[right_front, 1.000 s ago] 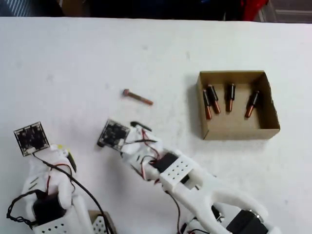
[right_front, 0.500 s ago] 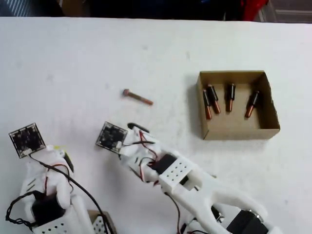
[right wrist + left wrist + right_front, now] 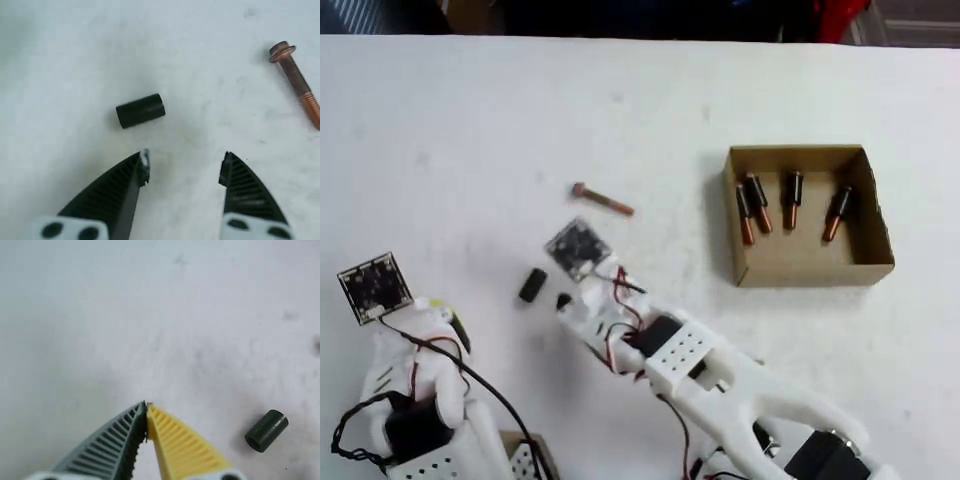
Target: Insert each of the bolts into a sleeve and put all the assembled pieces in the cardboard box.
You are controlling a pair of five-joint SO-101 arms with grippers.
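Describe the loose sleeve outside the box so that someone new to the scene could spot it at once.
Start at the cardboard box on the right of the white table, then go left to the lone copper bolt. Just nearer the arms than that bolt lies the sleeve, a short black tube on its side; unlike the assembled pieces in the box, it holds no bolt.

A black sleeve [image 3: 532,285] is laid flat mid table [image 3: 470,120], apart from a copper bolt [image 3: 603,200]; four assembled pieces [image 3: 791,200] are held in the box [image 3: 810,271].
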